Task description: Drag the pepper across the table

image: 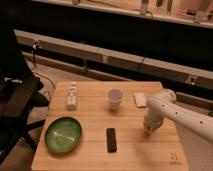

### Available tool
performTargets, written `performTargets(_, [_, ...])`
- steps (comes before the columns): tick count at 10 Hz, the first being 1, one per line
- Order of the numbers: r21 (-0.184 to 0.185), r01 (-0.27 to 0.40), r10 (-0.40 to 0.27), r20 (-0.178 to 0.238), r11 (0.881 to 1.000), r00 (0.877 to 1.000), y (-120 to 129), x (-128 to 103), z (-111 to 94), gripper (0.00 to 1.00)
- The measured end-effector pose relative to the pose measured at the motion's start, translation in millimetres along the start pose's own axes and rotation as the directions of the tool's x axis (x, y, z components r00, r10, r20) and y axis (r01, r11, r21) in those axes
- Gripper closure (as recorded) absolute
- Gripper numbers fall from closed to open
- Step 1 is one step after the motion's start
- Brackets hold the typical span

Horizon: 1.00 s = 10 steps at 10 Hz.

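The end effector (149, 130) points down at the right side of the tabletop (90, 117). I cannot tell its grip, and the pepper is hidden under it.

This looks like an office or lab room: a dark office chair (17, 107) stands beside the light plank worktop (95, 117), cables (42, 67) trail along the wall ledge behind, and the white arm's gripper (149, 129) rests on the worktop's right side.

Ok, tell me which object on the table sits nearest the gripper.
The flat white block, just behind the gripper at the table's right side; the cup, remote and bowl lie farther left.
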Motion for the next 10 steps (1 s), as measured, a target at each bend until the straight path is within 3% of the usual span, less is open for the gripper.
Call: performTargets(10, [-0.005, 0.024, -0.024, -0.01, 1.0, 1.0, -17.9, 11.2, -3.6, 1.0])
